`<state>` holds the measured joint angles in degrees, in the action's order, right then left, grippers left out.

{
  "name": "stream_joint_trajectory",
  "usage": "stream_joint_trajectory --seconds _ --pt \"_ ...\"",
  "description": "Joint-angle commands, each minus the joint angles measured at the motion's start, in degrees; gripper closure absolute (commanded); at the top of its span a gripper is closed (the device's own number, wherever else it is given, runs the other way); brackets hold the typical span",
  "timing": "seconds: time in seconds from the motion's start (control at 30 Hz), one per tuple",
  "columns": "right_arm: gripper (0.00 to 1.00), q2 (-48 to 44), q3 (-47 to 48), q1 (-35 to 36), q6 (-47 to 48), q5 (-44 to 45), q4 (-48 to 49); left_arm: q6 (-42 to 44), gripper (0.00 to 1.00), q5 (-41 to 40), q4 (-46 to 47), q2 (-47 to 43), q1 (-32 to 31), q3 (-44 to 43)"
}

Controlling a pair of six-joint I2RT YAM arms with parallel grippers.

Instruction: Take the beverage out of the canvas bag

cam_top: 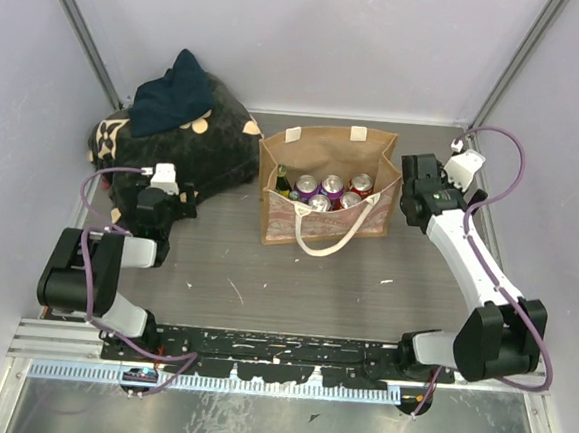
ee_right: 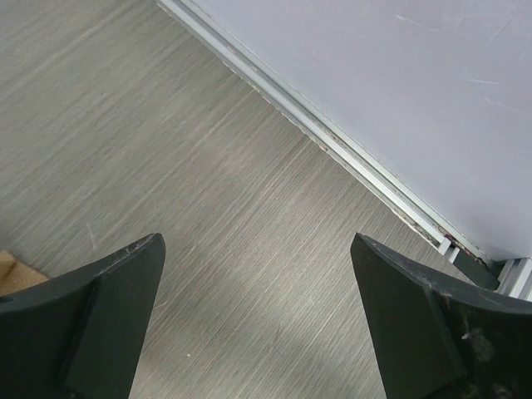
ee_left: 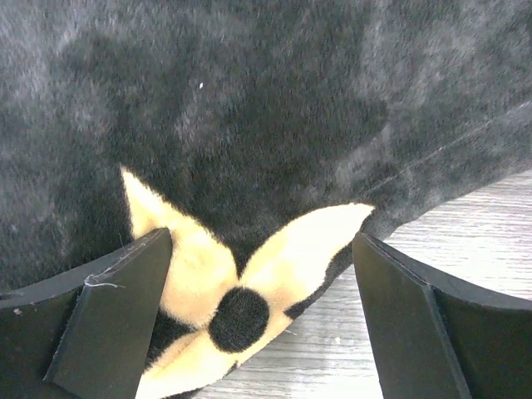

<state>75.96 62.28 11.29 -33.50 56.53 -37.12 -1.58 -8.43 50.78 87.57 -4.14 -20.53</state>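
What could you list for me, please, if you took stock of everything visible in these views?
tan-brown canvas tote bag with cream loop handles: one, tan-brown, mid-table, upright, open
drink cans: about five, purple, red and silver, inside the bag
dark green bottle-shaped item: one, bag's left corner
black plush bundle with tan flower marks: one, left of the bag
dark navy cloth: one, on top of the bundle
grey wood-grain table: one, under everything
left claw: one, black, open, at the bundle
right claw: one, black, open, over bare table right of the bag
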Motion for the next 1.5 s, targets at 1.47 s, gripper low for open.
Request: stream_joint_trajectory --seconds 1.47 --pt "0.39 -15.1 -5.4 20.9 24.8 -47.8 18.9 -11.5 0.04 14.9 -65.4 -23.0 -29.7 -42.4"
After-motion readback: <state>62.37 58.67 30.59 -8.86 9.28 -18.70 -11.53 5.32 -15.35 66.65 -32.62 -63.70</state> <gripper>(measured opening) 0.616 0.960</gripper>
